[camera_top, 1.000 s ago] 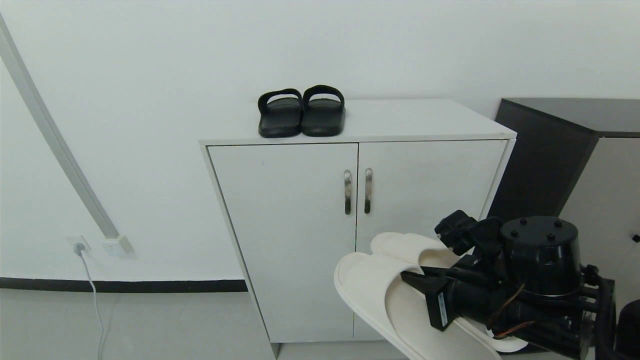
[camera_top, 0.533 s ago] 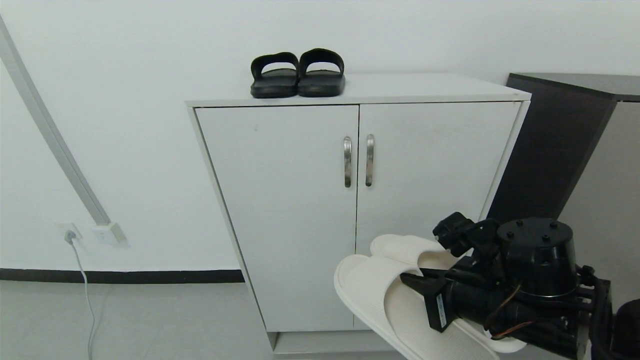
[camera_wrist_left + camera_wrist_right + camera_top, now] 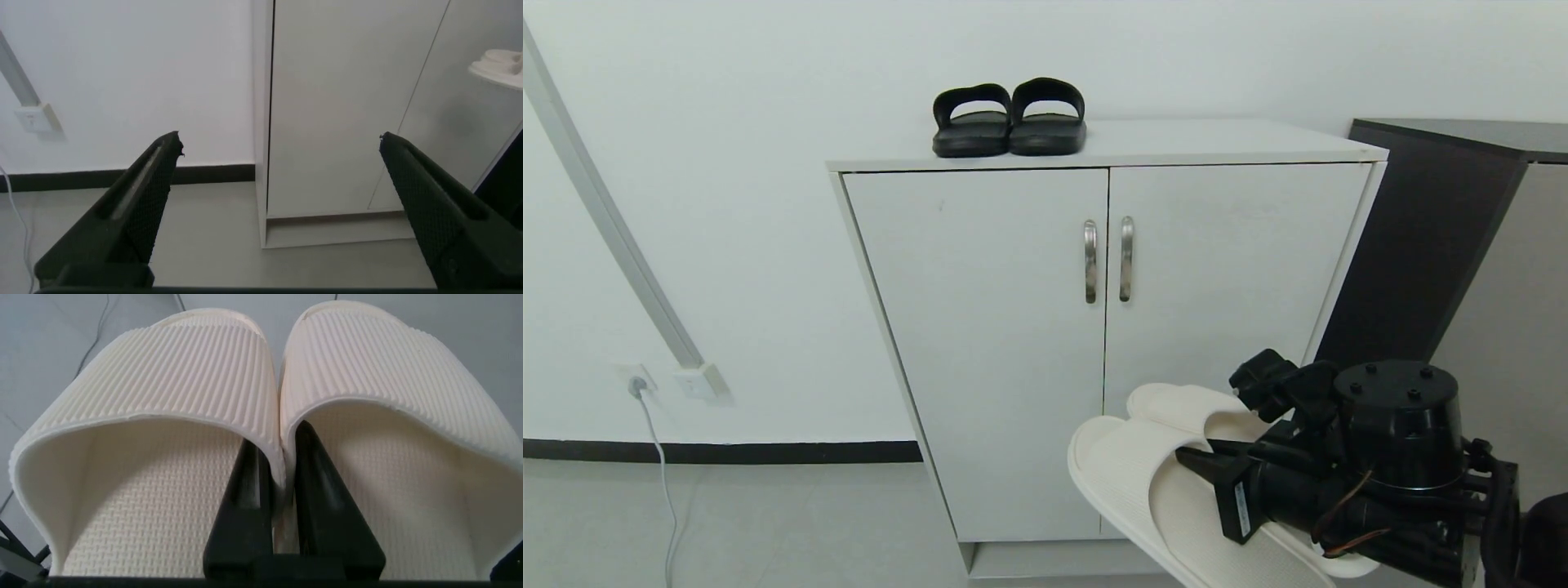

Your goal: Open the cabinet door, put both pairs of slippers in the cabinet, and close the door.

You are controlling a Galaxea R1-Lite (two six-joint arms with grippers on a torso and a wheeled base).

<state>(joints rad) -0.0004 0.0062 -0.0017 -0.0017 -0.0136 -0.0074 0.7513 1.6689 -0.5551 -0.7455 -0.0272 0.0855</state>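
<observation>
A pair of black slippers (image 3: 1009, 118) sits on top of the white cabinet (image 3: 1225, 140), near its left end. Both cabinet doors are shut, their metal handles (image 3: 1089, 261) side by side at the middle. My right gripper (image 3: 1194, 454) hangs low in front of the right door, shut on a pair of white slippers (image 3: 1131, 478); in the right wrist view its fingers (image 3: 249, 498) pinch the two inner walls of the white slippers (image 3: 278, 400) together. My left gripper (image 3: 278, 143) is open, facing the cabinet's lower left corner (image 3: 265, 233) with nothing between its fingers.
A dark cabinet (image 3: 1437, 237) stands right beside the white one. On the wall at the left run a slanted conduit (image 3: 596, 204) and a socket (image 3: 637, 384) with a cable hanging to the grey floor (image 3: 727, 523), which lies open on the left.
The head camera dropped during the first half second, so the cabinet sits higher in view. My right gripper keeps the white slippers in the same hold.
</observation>
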